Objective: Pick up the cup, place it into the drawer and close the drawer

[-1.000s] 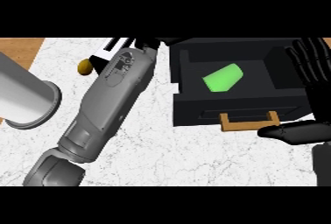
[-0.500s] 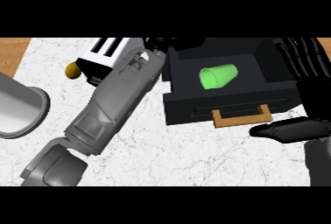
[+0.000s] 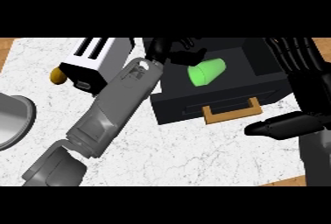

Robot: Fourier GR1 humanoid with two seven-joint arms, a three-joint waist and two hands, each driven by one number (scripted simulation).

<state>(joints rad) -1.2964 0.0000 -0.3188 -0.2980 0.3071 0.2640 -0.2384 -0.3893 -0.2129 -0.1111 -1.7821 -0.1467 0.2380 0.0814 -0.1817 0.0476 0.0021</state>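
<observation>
Inside drawer (image 3: 258,89), cup (image 3: 207,72) just beside left hand (image 3: 173,50).

1. The cup (image 3: 208,72) is laid on its side inside the open drawer (image 3: 220,103).
2. The toaster (image 3: 97,63) is placed left of the drawer (on the counter (image 3: 194,153)).
3. The left hand (image 3: 173,49) is seen just left of the cup, the right hand (image 3: 304,83) at the drawer's right side.

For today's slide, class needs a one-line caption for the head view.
Green cup lies on its side in the open black drawer, left hand just above it, right hand at the drawer's right side.
</observation>
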